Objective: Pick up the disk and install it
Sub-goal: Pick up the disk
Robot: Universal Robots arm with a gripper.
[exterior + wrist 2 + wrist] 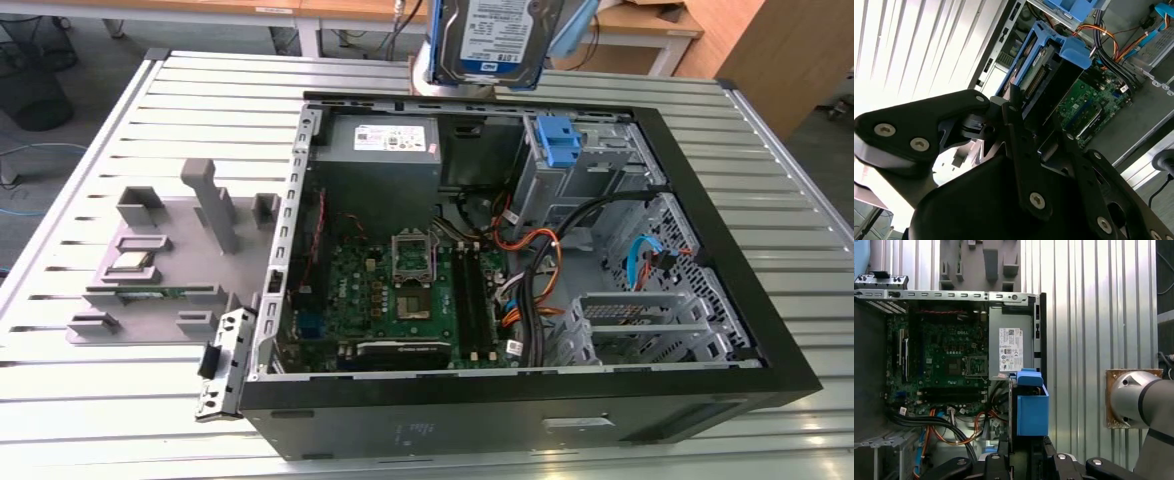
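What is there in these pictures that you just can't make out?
- Disk: top cut off by the exterior view's upper edge; in both wrist views it is edge-on, its faces hidden.
- Fingers: where they meet the disk is hidden behind black links in the second wrist view.
- Case: the inside along its near wall is hidden by that wall in the exterior view.

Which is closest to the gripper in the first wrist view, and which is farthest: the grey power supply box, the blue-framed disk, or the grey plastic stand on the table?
1. The disk: clamped in the gripper itself.
2. The power supply box: inside the case, just past the disk.
3. The grey plastic stand: outside the case, on the table.
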